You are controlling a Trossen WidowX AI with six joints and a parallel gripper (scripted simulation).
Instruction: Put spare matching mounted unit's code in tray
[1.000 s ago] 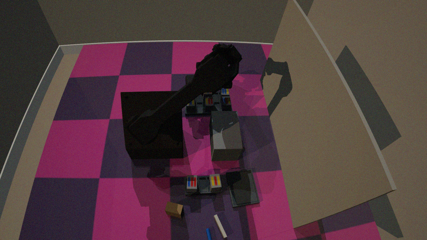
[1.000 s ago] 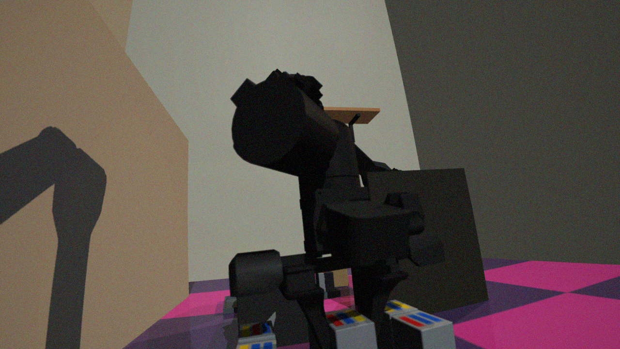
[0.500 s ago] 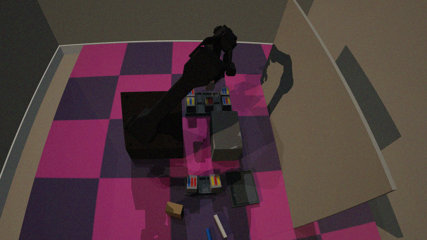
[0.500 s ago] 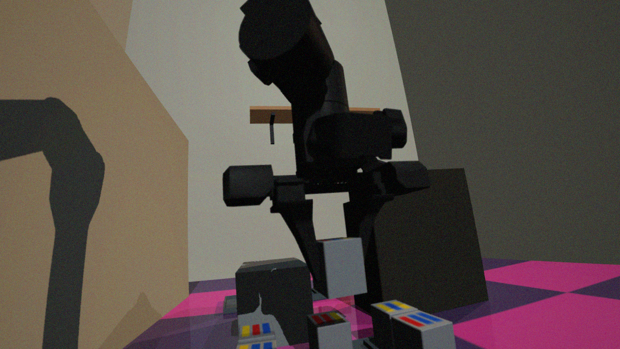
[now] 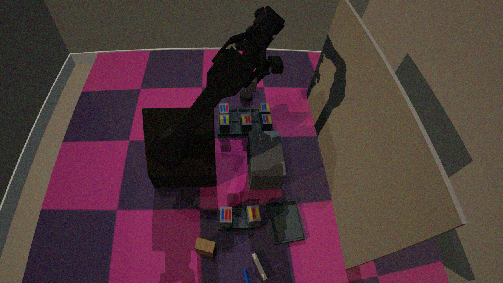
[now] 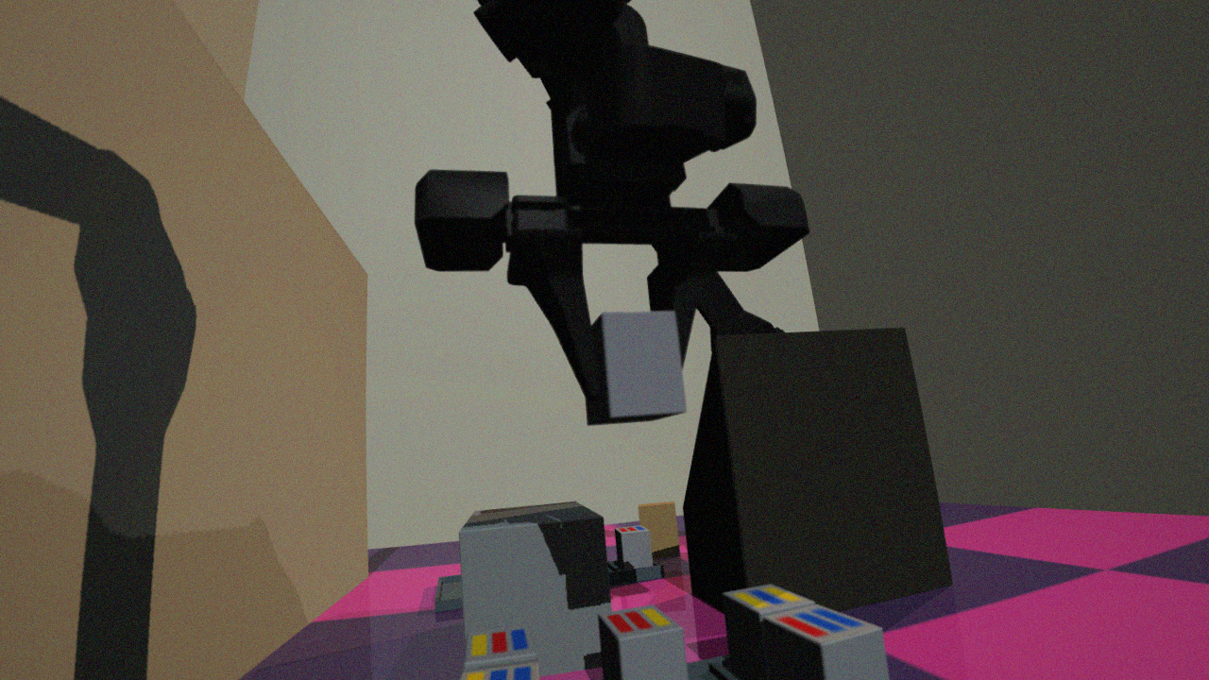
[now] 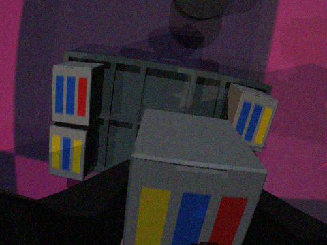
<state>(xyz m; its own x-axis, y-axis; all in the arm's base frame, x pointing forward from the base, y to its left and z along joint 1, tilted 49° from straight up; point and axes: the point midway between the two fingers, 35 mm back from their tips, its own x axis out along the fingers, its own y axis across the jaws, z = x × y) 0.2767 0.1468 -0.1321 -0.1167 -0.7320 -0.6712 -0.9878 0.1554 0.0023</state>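
Wrist view: the gripper [image 6: 634, 338] is clamping a grey spare [image 7: 193, 195] high over the rack [image 7: 150, 95] near the worktop's far edge, its yellow-blue-red striped face tilting toward the camera. The tray [image 5: 285, 221] is sitting well apart toward the near edge, with the tall grey block [image 5: 265, 160] standing between.

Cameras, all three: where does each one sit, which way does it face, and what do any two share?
Top: high overhead, looking down on the checkered floor, both racks, the tray and the arm's dark back.
Exterior: low at floor level by the far rack, looking up at the gripper shut on a grey spare block.
Wrist: on the arm, looking down past the jaws at the held block's yellow-blue-red stripes and the far rack below.
Shared: exterior and wrist both show the held block above that rack.
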